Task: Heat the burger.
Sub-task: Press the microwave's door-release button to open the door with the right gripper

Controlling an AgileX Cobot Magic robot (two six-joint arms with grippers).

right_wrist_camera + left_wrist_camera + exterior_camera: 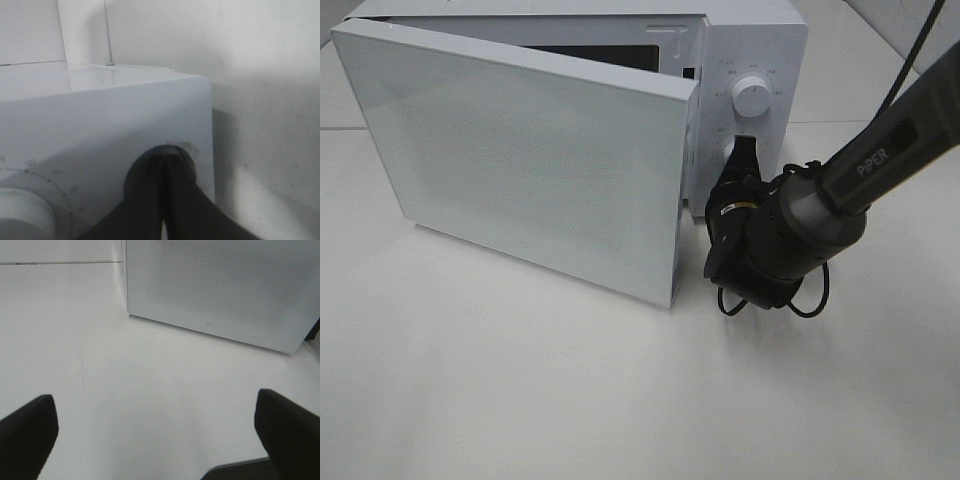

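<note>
The burger is hidden; nothing of it shows in any view. A white microwave (760,40) stands at the back, and its door (530,160) swings out at an angle, covering the inside. My right gripper (745,150) is shut, with its tips pressed against the lower round control on the panel, just under the upper dial (752,96). The right wrist view shows the shut fingers (150,200) meeting at that round control (185,150), with the dial (20,210) beside them. My left gripper (157,440) is open and empty, high over the table and facing the door (225,285).
The white table (520,380) spreads out in front of the microwave. The door's lower corner (670,300) reaches toward the right arm (880,150). A black cable loop (810,290) hangs under the right wrist.
</note>
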